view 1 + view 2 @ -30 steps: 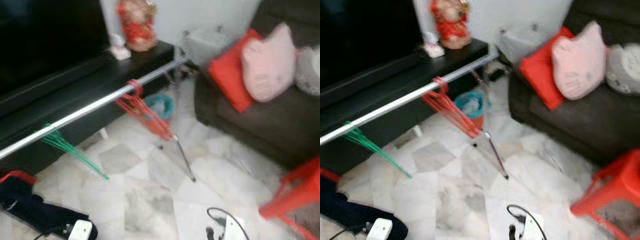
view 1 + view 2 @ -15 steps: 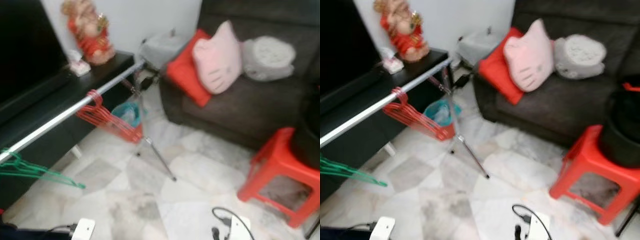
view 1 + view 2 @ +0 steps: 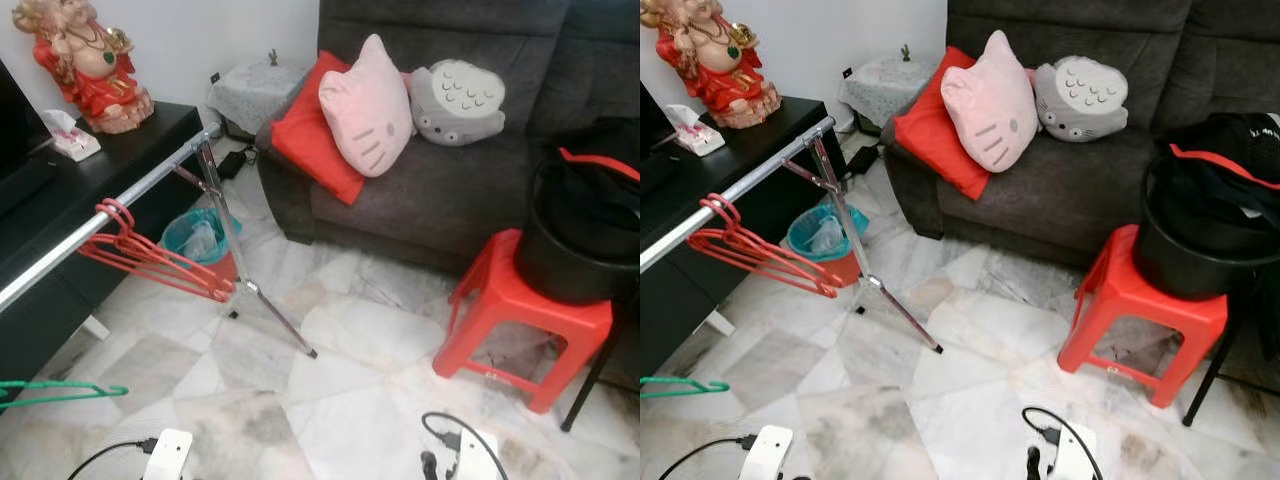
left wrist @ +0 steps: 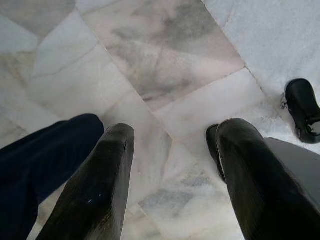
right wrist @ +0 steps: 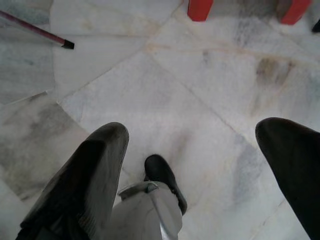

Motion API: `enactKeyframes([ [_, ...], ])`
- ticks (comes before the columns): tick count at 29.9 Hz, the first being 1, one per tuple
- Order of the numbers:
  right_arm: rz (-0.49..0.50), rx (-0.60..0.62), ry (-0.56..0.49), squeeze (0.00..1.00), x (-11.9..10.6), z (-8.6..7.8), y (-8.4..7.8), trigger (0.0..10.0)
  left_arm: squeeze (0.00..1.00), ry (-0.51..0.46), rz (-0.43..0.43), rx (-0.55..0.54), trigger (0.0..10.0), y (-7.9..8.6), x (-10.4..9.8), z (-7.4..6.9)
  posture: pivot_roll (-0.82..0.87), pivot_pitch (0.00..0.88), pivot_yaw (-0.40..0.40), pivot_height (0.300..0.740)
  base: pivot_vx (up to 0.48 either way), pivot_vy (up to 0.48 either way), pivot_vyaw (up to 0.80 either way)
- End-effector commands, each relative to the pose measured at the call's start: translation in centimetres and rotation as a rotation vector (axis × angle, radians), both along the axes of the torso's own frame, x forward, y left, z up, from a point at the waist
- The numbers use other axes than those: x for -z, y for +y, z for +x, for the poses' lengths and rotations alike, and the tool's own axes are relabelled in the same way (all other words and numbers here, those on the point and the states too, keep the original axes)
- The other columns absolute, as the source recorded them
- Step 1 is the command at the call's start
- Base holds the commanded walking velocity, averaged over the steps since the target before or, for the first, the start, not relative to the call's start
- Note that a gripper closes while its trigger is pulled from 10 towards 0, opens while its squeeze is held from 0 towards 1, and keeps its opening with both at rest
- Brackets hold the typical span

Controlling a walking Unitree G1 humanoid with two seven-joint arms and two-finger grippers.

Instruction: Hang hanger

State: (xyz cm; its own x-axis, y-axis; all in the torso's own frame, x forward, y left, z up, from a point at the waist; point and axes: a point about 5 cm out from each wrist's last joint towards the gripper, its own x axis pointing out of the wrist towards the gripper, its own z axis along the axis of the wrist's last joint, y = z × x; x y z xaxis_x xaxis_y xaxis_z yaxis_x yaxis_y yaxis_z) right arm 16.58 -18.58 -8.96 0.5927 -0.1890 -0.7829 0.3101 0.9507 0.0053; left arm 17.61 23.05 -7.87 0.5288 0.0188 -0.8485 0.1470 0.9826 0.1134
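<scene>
I see a silver metal clothes rail (image 3: 120,200) on a folding tripod stand (image 3: 250,290), running along the front edge of the black TV cabinet (image 3: 60,230). A bunch of red plastic hangers (image 3: 150,258) hangs on the rail near its stand end, tilted down toward the floor. A green plastic hanger (image 3: 60,392) pokes in at the left edge of the head view; I can't tell what it hangs from.

Left gripper (image 4: 170,185): both black fingers spread wide, nothing between them, pointing down at the marble floor (image 3: 340,400), dark fabric beside one finger. Right gripper (image 5: 200,180): fingers also wide apart, holding nothing, above bare marble, with the stand's leg tip and red stool feet in its view.

A red plastic stool (image 3: 520,320) stands by the grey fabric sofa (image 3: 450,190) and carries a black bucket (image 3: 570,250). The sofa holds a red cushion (image 3: 305,150), a pink cat-face cushion (image 3: 365,105) and a grey round plush (image 3: 455,100). A red seated figurine (image 3: 85,65) sits at the cabinet's end. A red bin with a teal liner bag stands under the rail.
</scene>
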Motion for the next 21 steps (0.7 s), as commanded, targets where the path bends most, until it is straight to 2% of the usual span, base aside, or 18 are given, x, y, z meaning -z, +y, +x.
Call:
enactKeyframes([
  [1, 0.009, 0.008, 0.011, 0.00, 0.17, -0.30, 0.29, 10.0, 0.00, 0.019, 0.027, 0.020, 10.0, 0.40, 0.13, -0.47, -0.02, 0.000, 0.096, 0.740, 0.000, -0.371, -0.69],
  [4, 0.009, 0.010, 0.012, 0.00, 0.18, -0.32, 0.30, 10.0, 0.00, 0.020, 0.025, 0.009, 10.0, 0.42, 0.15, -0.52, -0.02, 0.000, 0.096, 0.740, 0.000, -0.369, -0.69],
  [21, 0.009, 0.015, 0.011, 0.00, 0.17, -0.31, 0.28, 10.0, 0.00, 0.018, 0.022, 0.009, 10.0, 0.40, 0.14, -0.49, -0.02, 0.000, 0.096, 0.740, 0.000, 0.000, -0.69],
])
